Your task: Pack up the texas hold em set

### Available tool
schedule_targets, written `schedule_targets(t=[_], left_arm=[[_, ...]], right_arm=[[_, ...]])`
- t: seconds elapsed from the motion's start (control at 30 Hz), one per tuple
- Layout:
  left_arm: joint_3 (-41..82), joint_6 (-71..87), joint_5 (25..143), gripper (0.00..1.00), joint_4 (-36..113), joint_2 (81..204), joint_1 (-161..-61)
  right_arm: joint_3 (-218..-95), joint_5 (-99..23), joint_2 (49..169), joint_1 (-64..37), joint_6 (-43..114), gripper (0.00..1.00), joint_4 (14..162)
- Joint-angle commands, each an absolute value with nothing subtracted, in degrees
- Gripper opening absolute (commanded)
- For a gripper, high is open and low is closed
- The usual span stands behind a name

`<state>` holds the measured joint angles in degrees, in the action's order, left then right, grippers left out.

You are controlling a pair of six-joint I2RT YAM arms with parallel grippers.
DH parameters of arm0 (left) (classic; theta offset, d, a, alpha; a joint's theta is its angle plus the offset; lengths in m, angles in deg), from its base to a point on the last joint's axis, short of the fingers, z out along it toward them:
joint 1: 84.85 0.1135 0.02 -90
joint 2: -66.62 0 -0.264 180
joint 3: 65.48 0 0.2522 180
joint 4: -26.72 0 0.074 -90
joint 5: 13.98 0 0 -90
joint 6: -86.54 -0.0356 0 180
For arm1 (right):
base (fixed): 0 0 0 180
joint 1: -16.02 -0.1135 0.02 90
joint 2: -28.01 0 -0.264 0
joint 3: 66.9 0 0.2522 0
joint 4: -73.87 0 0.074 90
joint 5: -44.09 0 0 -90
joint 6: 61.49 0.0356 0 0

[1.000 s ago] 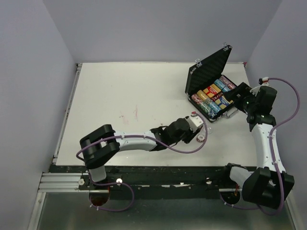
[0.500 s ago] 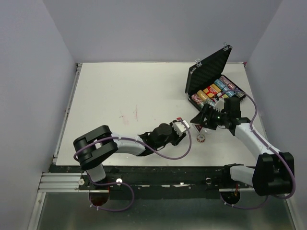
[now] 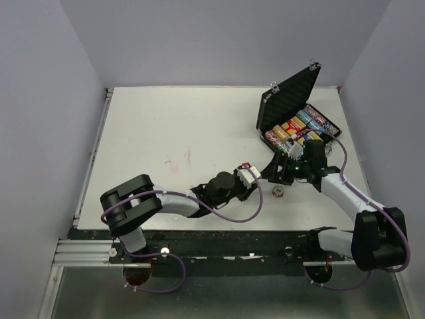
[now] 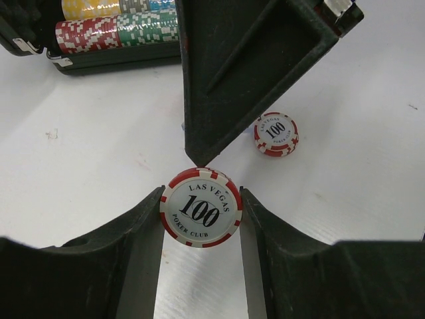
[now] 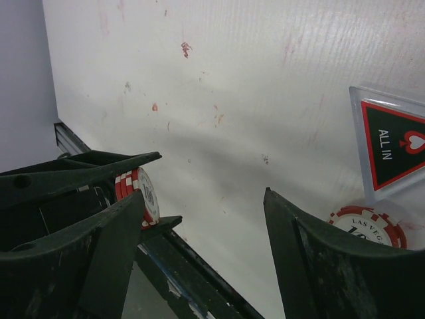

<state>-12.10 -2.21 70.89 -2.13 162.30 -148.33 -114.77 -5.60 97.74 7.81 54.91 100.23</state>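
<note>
Stack of red-and-white round plastic poker chips [image 4: 201,216] clenched in my left gripper [image 4: 201,203], over the white counter [image 4: 80,166]. My right gripper [image 5: 206,196] stands spread, just beside it. The open black ribbed case [image 3: 292,100] lies far right.

Held chip [image 4: 201,207], left end effector [image 4: 201,197]: "LAS VEGAS 100 POKER CLUB". Loose chip [image 4: 275,133] beyond: "100". Triangular marker [image 5: 396,143]: "ALL IN".

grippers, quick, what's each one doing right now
left gripper: closed on a red 100 chip stack
right gripper: open, holding nothing
</note>
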Motion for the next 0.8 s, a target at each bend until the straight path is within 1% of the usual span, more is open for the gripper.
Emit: schedule_targets(t=[0.0,0.13,0.33,0.6,0.77], left_arm=[[-12.16,-2.76,71.80,0.30,-5.04,161.37,-148.48],[-11.99,-2.94,72.06,0.29,-4.87,161.45,-148.48],[-11.99,-3.02,72.50,0.29,-4.78,161.54,-148.48],[-12.69,-2.85,71.89,0.29,-5.74,161.19,-148.40],[-12.34,-3.20,73.03,0.28,-5.22,161.28,-148.48]], right_arm=[[-115.46,-4.07,96.04,6.96,54.45,0.80,100.54],[-115.37,-0.48,94.72,6.53,54.53,0.80,99.41],[-115.11,0.06,93.93,5.47,54.44,0.79,99.23],[-115.46,-6.00,92.44,5.38,55.14,0.79,100.72],[-115.55,-2.06,91.38,5.21,53.83,0.80,100.11]])
